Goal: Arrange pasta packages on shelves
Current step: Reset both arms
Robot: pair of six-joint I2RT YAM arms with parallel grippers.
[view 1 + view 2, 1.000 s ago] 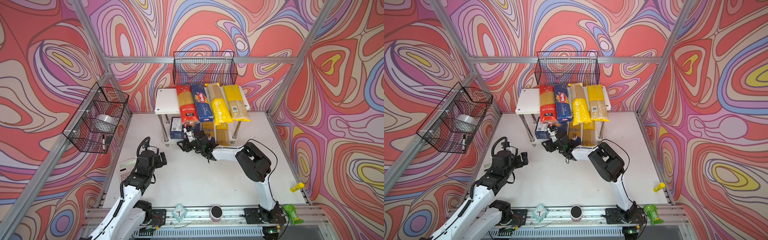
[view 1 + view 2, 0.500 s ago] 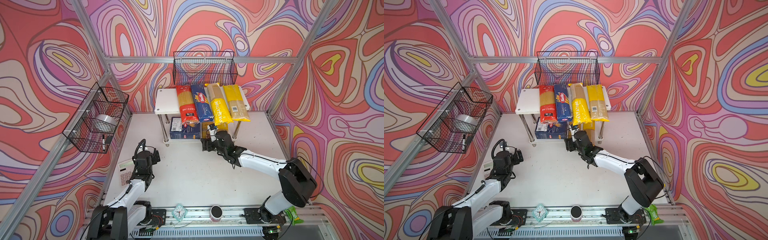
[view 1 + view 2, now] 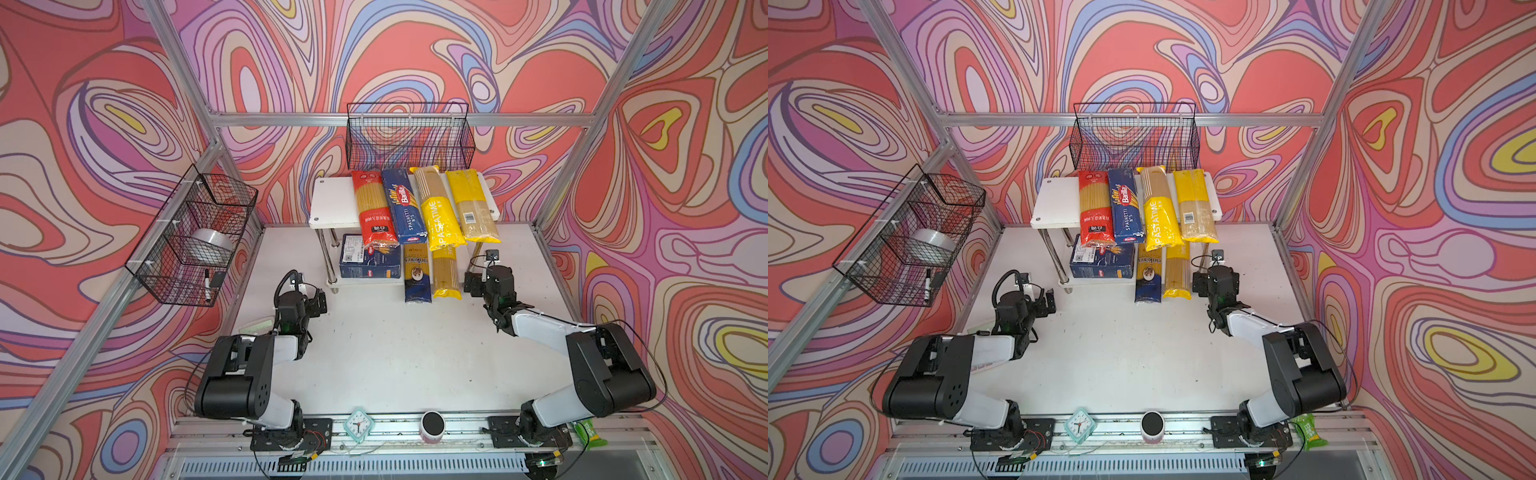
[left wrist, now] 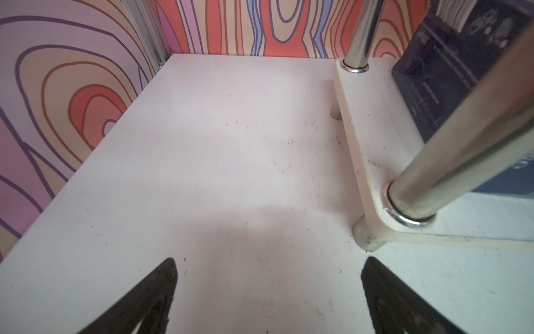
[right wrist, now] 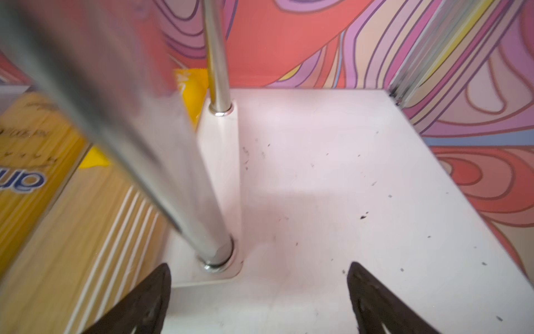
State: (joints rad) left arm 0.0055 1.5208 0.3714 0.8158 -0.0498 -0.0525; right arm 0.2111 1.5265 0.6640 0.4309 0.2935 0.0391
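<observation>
The white two-tier rack (image 3: 332,203) stands at the back of the bench (image 3: 395,353), upper centre of the frame in both top views. Four long packs lie side by side across its top board, their near ends hanging over the front edge. From left to right of the frame they are a red bag (image 3: 372,208), a dark-blue Barilla bag (image 3: 405,208), a yellow PASTATIME bag (image 3: 439,220) and a yellow bag with a barcode (image 3: 471,208).

On the lower board a blue Barilla box (image 3: 370,264) lies crosswise at the left. Beside it a dark-blue pack (image 3: 417,274) and a yellow pack (image 3: 446,274) lie lengthwise, poking out past the front edge toward the arms.

The right tool (image 5: 260,263) sits low, just to the right of the rack in the top views. Its fingers are spread wide with nothing between them. Its wrist camera shows the front right leg (image 5: 213,251) and the corner of the lower board close ahead, with the yellow pack beyond the leg.

The left tool (image 4: 270,260) is also spread wide and empty. It hangs over bare bench near the lower board's front left corner. In its wrist view the front left leg (image 4: 410,199) crosses in front of the blue box.
</observation>
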